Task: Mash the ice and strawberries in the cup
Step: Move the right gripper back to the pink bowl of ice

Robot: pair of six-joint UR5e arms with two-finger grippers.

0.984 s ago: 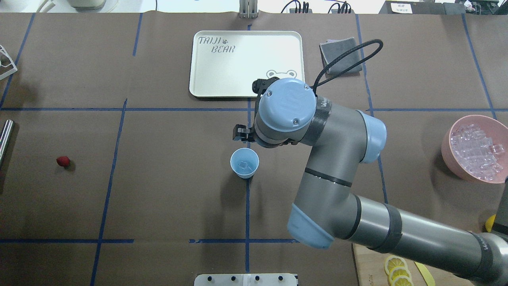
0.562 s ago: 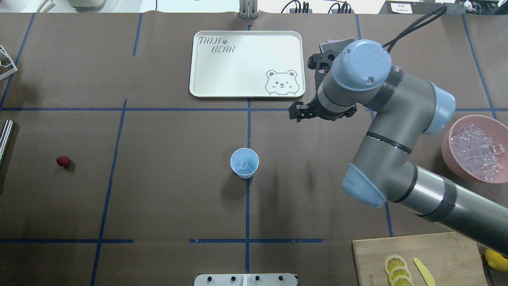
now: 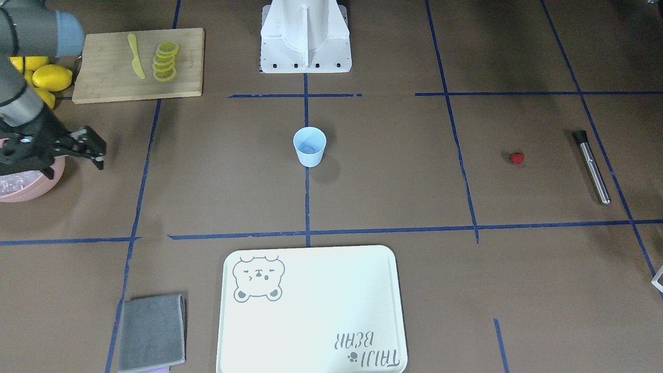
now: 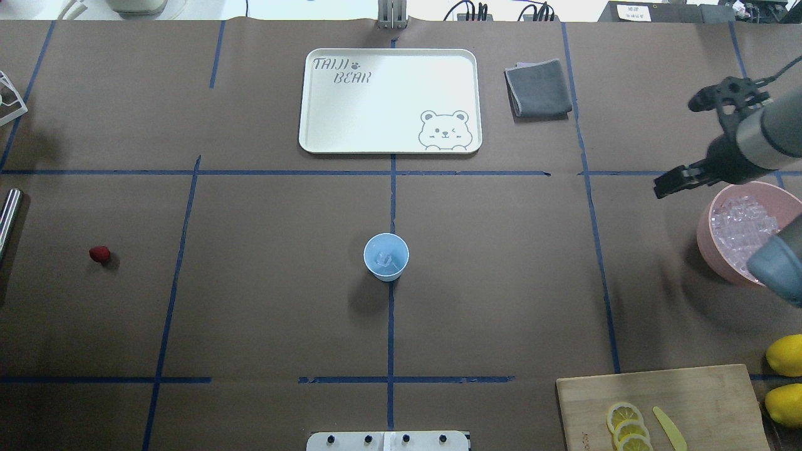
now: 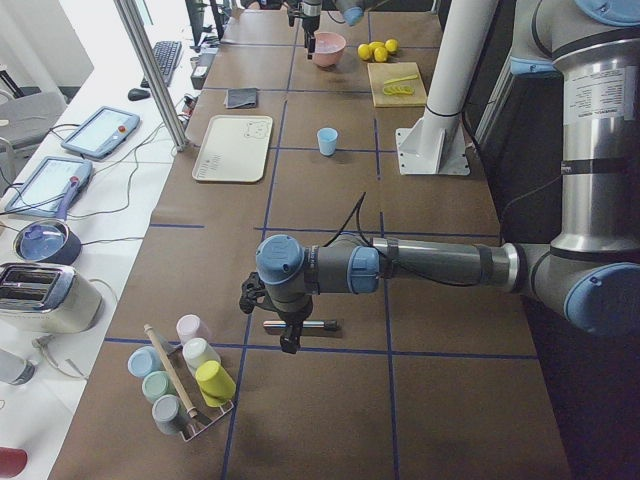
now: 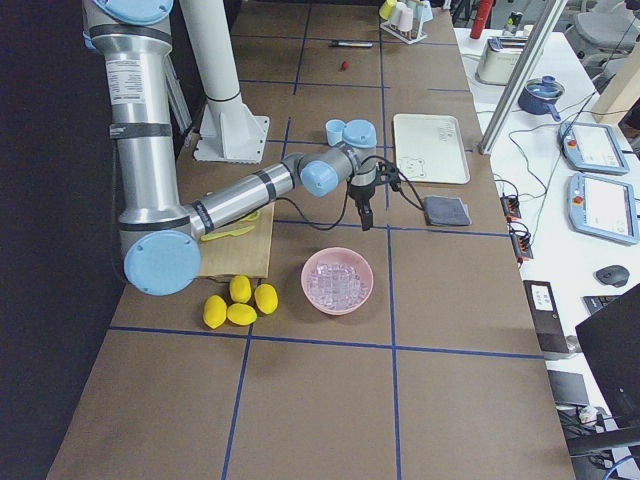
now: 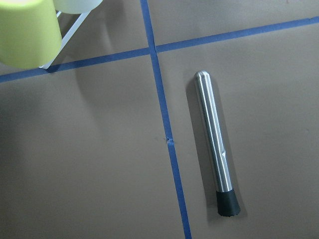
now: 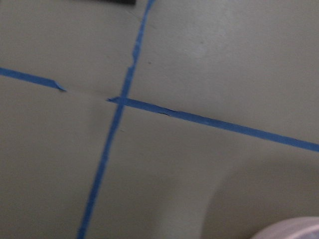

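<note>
The pale blue cup [image 4: 386, 257] [image 3: 310, 146] stands upright mid-table with a few clear ice cubes [image 4: 384, 260] inside. More ice fills the pink bowl [image 4: 707, 241] at the right edge. The red strawberry [image 4: 99, 254] [image 3: 516, 158] lies alone on the paper far left. My right gripper [image 4: 667, 185] [image 3: 98, 155] hovers beside the bowl's rim, open and holding nothing. My left gripper [image 5: 290, 335] hangs over a steel muddler [image 7: 214, 149] [image 3: 590, 166], open and empty.
A cream bear tray [image 4: 388, 100] and a folded grey cloth [image 4: 539, 88] lie at the back. A cutting board [image 4: 689, 388] with lemon slices and whole lemons [image 4: 783, 354] sit front right. A rack of coloured cups [image 5: 185, 385] stands near the left arm.
My right arm swung from beside the cup to the right, over to the pink bowl. The cup, its ice and the strawberry stayed put.
</note>
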